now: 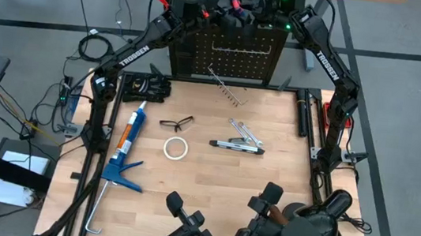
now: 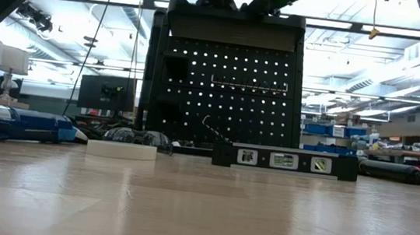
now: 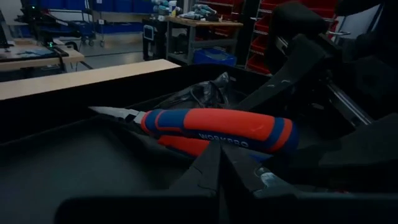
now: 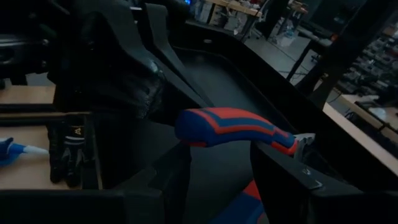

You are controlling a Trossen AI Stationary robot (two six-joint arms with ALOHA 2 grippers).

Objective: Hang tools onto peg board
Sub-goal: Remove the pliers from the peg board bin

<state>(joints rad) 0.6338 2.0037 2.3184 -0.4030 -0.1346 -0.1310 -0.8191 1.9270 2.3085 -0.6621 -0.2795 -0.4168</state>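
The red-and-blue-handled pliers (image 3: 214,132) lie up in the black tray (image 3: 74,155) on top of the peg board (image 1: 229,57), not on the table, with their bare metal nose pointing along the tray floor. They look stiff and fairly heavy for their size; the rubbery handle sleeves should give good purchase, while the nose would be slick, so the handles near the pivot seem the best place to hold them. Because the two handles can swing apart, a hold on one alone may let the other droop. The right gripper (image 4: 214,171) stands at one handle, which lies across in front of its fingertips, jaws partly apart and not gripping it. The left gripper (image 3: 219,171) sits just beside the pliers with its fingers pressed together and nothing between them. Both arms crowd over the tray, so each is the other's main obstacle, and the tray walls leave little room. A crumpled dark item lies behind the pliers in the tray. Down on the table lie a pair of safety glasses (image 1: 176,122), a roll of tape (image 1: 175,148), a slim level (image 1: 237,146), a wrench (image 1: 241,129), black gloves (image 1: 146,87) and the blue caulking gun (image 1: 124,152), all well apart from the grippers.
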